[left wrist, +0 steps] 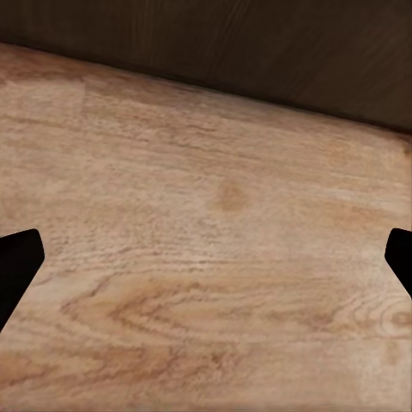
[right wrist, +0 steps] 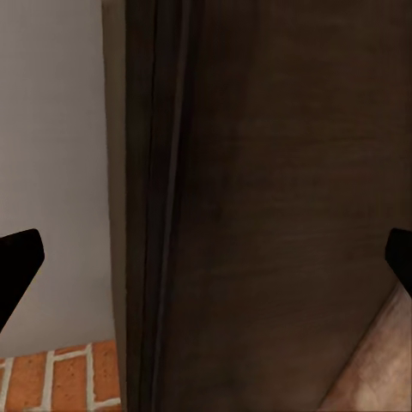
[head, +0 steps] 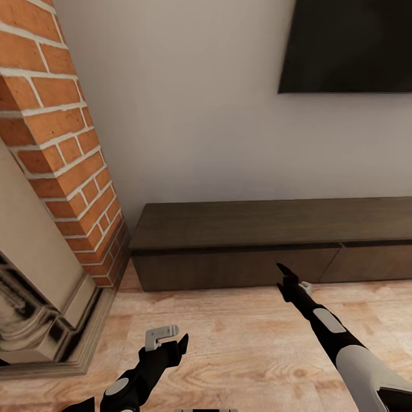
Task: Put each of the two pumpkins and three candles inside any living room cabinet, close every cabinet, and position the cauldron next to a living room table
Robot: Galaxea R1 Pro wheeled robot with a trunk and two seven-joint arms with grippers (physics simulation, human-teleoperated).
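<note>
Figure: approach to the long, low, dark-brown wooden cabinet [head: 252,240], which stands against the pale wall beneath a black wall-mounted screen [head: 349,46], just beside a red-brick chimney breast [head: 63,143] with a carved stone fireplace surround [head: 34,309] at its foot. Both drawer fronts in view sit flush and shut; the seam between them lies toward the right of the head view. No pumpkin, candle, cauldron or table appears in these views.

The right gripper [head: 290,278] reaches forward on an extended arm, close to the left drawer front but, as far as can be judged, not yet touching it. In the right wrist view its dark fingertips [right wrist: 19,262] sit at opposite edges, jaws spread wide with nothing between them, facing the dark front and the shadow groove under the top board. The left gripper [head: 167,339] hangs low over the light wood-plank floor [head: 240,343], likewise spread wide and empty in its wrist view.

The step in hand appears to be opening a drawer. The fronts have no handles, so purchase probably lies in the groove along the upper edge: hook a fingertip there near the drawer's middle, then pull straight back, level, so that the drawer does not bind. A grazing contact would likely slip off the smooth face.
</note>
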